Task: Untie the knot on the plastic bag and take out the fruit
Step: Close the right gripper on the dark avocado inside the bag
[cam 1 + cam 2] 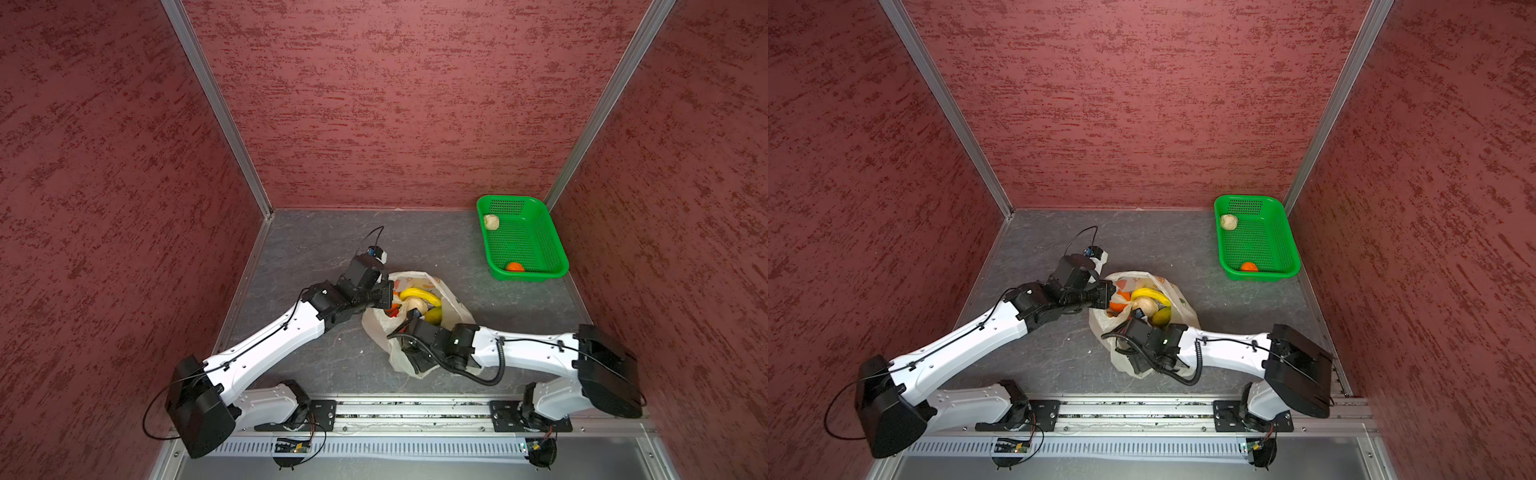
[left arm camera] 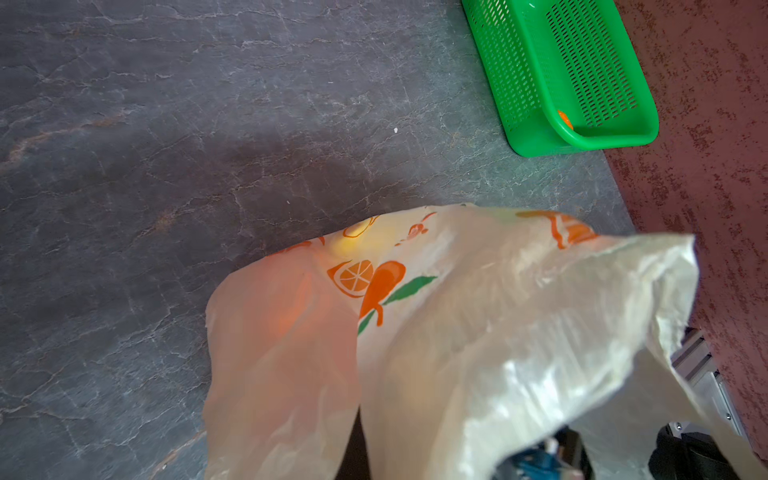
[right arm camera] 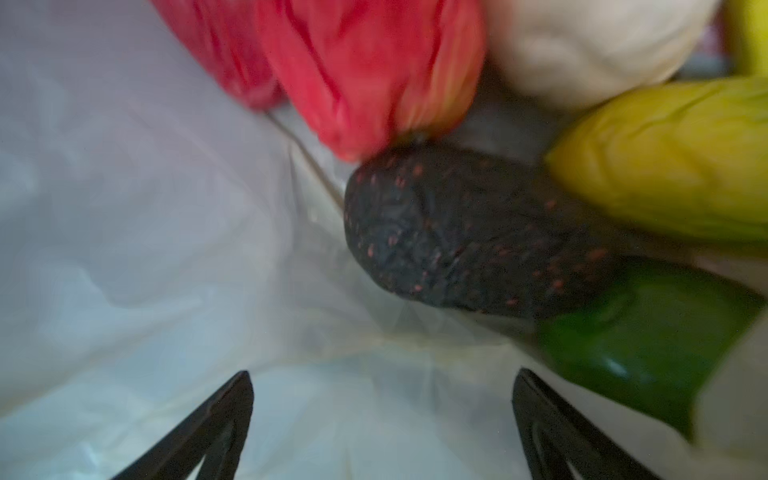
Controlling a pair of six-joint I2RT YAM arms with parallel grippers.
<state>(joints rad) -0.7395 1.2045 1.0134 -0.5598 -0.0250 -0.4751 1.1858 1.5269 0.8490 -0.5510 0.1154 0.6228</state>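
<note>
We are at the taking-out step. The plastic bag [image 1: 455, 309] lies in the middle of the counter [image 1: 316, 249] with its mouth standing open, and we can make out no knot in it. The left gripper [image 1: 390, 292] is closed at the bag's rim on its own side and seems to pinch the film upward. The right gripper [image 3: 382, 384] is inside the bag, jaws wide, with nothing between them. Just ahead of it lies the dark avocado [image 3: 469, 232], pressed against the red apple [image 3: 365, 70], the mango [image 3: 665, 166] and the green fruit [image 3: 640, 345]. The banana [image 1: 419, 294] lies on top of the heap toward the far side.

To do this well, we judge that the left gripper should hold the rim high and taut so the mouth does not fold in. The right gripper should go forward until the avocado sits between its fingers, then close across the fruit and not on loose film. The pile is tight, so a slow lift should avoid dragging neighbours or the bag along. The green basket [image 1: 536, 275], well apart at the far right, holds a cream lumpy piece [image 1: 491, 221] and an orange [image 1: 515, 267].

The left gripper's fingertips are mostly hidden by the film in its wrist view and too small in both top views, so the pinch is our reading. The right wrist view is blurred, and we cannot tell how near its fingertips are to the avocado. The right arm covers the near end of the bag.
</note>
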